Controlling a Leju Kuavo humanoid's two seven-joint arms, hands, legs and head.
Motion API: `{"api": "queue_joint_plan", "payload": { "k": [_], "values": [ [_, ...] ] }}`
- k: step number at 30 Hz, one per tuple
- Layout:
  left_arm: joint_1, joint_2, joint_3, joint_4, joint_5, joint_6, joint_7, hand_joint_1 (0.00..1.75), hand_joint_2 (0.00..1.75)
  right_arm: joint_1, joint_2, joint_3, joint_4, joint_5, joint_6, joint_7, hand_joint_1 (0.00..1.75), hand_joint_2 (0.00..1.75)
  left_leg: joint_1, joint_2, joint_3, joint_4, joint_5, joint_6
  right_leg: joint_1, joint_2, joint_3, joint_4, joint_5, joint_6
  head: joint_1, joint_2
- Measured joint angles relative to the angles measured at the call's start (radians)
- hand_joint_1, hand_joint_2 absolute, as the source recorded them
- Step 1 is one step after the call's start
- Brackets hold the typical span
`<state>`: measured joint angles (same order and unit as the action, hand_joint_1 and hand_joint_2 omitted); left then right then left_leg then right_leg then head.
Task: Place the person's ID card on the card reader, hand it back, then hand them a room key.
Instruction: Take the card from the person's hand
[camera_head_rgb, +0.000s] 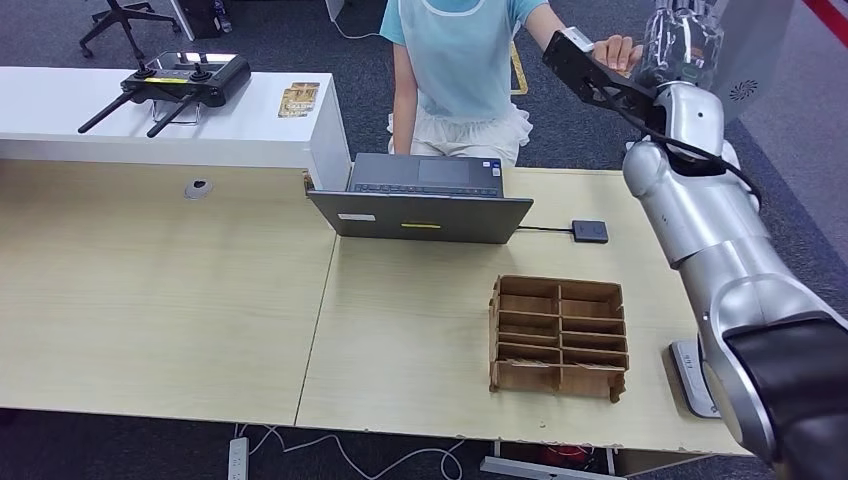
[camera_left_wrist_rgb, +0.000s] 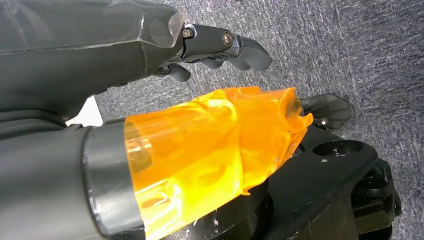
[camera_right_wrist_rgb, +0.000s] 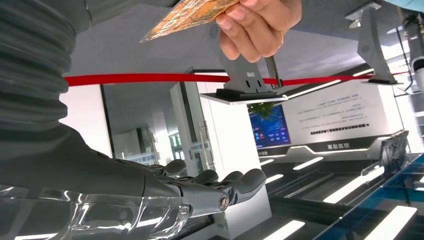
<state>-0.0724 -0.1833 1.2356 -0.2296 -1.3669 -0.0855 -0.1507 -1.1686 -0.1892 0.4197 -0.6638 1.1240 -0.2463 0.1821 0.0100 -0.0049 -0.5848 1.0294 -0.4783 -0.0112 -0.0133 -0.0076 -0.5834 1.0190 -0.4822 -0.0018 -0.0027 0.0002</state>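
Observation:
A person's hand (camera_right_wrist_rgb: 257, 27) pinches an orange patterned ID card (camera_right_wrist_rgb: 187, 15) close to my right hand (camera_right_wrist_rgb: 220, 187). That hand's fingers lie stretched out, apart from the card, with nothing in them. In the head view my right hand (camera_head_rgb: 683, 40) is raised at the far right, next to the person's hand (camera_head_rgb: 615, 50). The small black card reader (camera_head_rgb: 590, 231) lies on the table right of the laptop, on a cable. My left hand (camera_left_wrist_rgb: 220, 47) hangs over grey carpet and holds nothing; its thumb (camera_left_wrist_rgb: 210, 155) is wrapped in orange tape.
A grey laptop (camera_head_rgb: 425, 200) stands open at the table's far edge, in front of the person (camera_head_rgb: 455, 60). A brown compartment box (camera_head_rgb: 558, 337) sits near the front right. On the white counter (camera_head_rgb: 60, 110) at the back left lie a black controller (camera_head_rgb: 185, 80) and another card (camera_head_rgb: 299, 99).

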Motion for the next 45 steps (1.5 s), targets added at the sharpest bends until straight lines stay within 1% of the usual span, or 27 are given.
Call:
{"api": "queue_joint_plan", "payload": {
  "k": [1,2,10,28,32,36,39,42,45],
  "values": [
    [0.000,0.000,0.000,0.000,0.001,0.000,0.000,0.00,0.00,-0.003,-0.004,-0.005,0.006,-0.002,-0.004,0.002,1.67,1.75,0.000,0.000,0.000,0.000,0.000,0.000,0.000,0.000,0.000,0.000,0.000,0.000,0.000,0.000],
    [0.000,0.000,0.000,0.000,0.002,0.000,0.000,0.00,0.00,-0.005,-0.008,-0.011,0.012,-0.002,-0.008,0.003,1.75,1.75,0.000,0.000,0.000,0.000,0.000,0.000,0.000,0.000,0.000,0.000,0.000,0.000,0.000,0.000],
    [0.000,0.000,0.000,0.000,0.003,0.000,0.000,0.00,0.00,-0.008,-0.025,-0.046,0.040,-0.003,-0.033,-0.004,1.75,1.75,0.000,0.000,0.000,0.001,0.000,0.000,0.000,0.001,0.000,0.000,0.000,0.000,0.000,0.000],
    [0.000,0.000,-0.002,0.000,0.002,0.001,0.001,0.00,0.00,-0.003,-0.026,-0.055,0.043,0.002,-0.044,-0.033,1.75,1.75,0.000,0.000,0.000,0.000,0.000,0.000,0.000,0.001,0.000,0.000,0.000,0.000,0.000,0.000],
    [0.000,0.000,-0.004,0.000,0.001,0.003,0.003,0.00,0.00,0.012,-0.026,-0.071,0.036,-0.015,-0.066,-0.061,1.75,1.75,0.000,0.001,0.000,0.001,0.000,0.000,0.000,0.001,0.000,0.000,0.000,0.000,0.000,0.000],
    [0.001,-0.001,-0.004,0.000,0.008,0.005,0.003,0.00,0.00,0.033,-0.026,-0.097,0.007,-0.074,-0.089,-0.097,1.75,1.75,0.000,0.000,0.000,0.001,0.000,0.000,0.000,0.000,0.000,0.000,0.000,0.000,0.000,0.000],
    [0.001,-0.001,-0.004,0.000,0.022,0.005,0.003,0.00,0.00,0.061,-0.026,-0.132,-0.039,-0.155,-0.094,-0.135,1.75,1.75,0.000,0.000,0.000,0.001,0.000,0.000,0.000,0.000,0.000,0.000,0.000,0.000,0.000,0.000],
    [0.002,-0.002,-0.004,0.000,0.036,0.006,0.003,0.00,0.00,0.096,-0.027,-0.181,-0.100,-0.267,-0.070,-0.174,1.75,1.75,0.000,0.000,0.000,0.001,0.000,0.000,0.000,0.000,0.000,0.000,0.000,0.000,0.000,0.000],
    [0.004,-0.004,-0.004,0.000,0.050,0.010,0.002,0.00,0.00,0.134,-0.029,-0.234,-0.162,-0.391,-0.021,-0.208,1.75,1.75,0.000,0.000,0.000,0.001,0.000,0.000,0.000,0.000,0.000,0.000,0.000,0.000,0.000,0.000]
  ]
}}
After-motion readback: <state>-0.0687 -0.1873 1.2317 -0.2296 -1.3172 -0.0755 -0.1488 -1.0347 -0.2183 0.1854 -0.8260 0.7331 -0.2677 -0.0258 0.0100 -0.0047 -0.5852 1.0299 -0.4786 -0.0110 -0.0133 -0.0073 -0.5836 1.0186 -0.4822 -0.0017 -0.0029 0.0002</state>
